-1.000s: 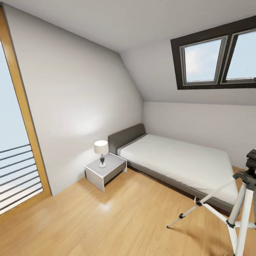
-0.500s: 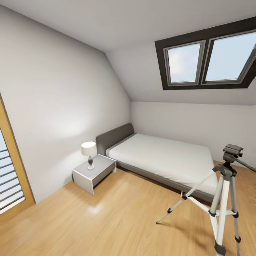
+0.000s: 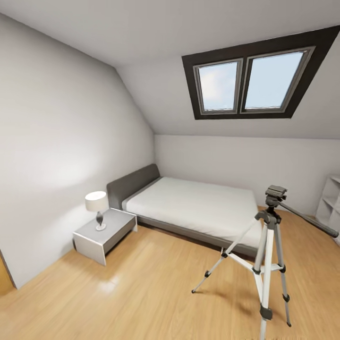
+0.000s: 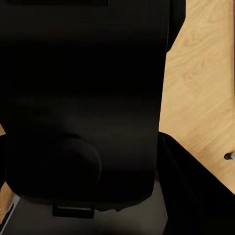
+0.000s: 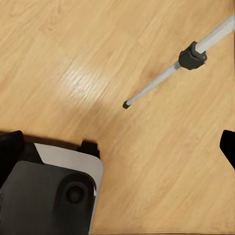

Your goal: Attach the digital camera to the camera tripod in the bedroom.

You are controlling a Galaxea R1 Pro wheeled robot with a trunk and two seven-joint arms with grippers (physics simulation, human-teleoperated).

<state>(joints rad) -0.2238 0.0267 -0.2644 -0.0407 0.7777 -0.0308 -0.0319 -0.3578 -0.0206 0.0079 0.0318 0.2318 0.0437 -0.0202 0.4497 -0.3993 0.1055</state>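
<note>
The camera tripod (image 3: 267, 245) stands on the wood floor at the right of the head view, in front of the bed's foot. It has silver legs, a black pan head (image 3: 276, 192) and a side handle pointing right. One of its legs (image 5: 169, 76) crosses the right wrist view. A black boxy body with a round knob, the digital camera (image 4: 88, 98), sits close against the left wrist camera, and my left gripper (image 4: 112, 215) appears shut on it. My right gripper (image 5: 117, 149) hangs open above the floor, with a dark fingertip (image 5: 228, 147) at the frame's edge.
A low grey bed (image 3: 189, 205) lies against the far walls, with a grey nightstand (image 3: 105, 229) and a lamp (image 3: 97, 203) beside it. Dark-framed skylights (image 3: 248, 80) sit in the sloped ceiling. A white shelf (image 3: 331, 200) stands at the far right. The robot's base (image 5: 49, 196) is over the floor.
The head view has swung to the right: the railing and all but a sliver of the wooden door frame have left the picture and the whole tripod and a shelf have come in. Nothing in the room itself moved.
</note>
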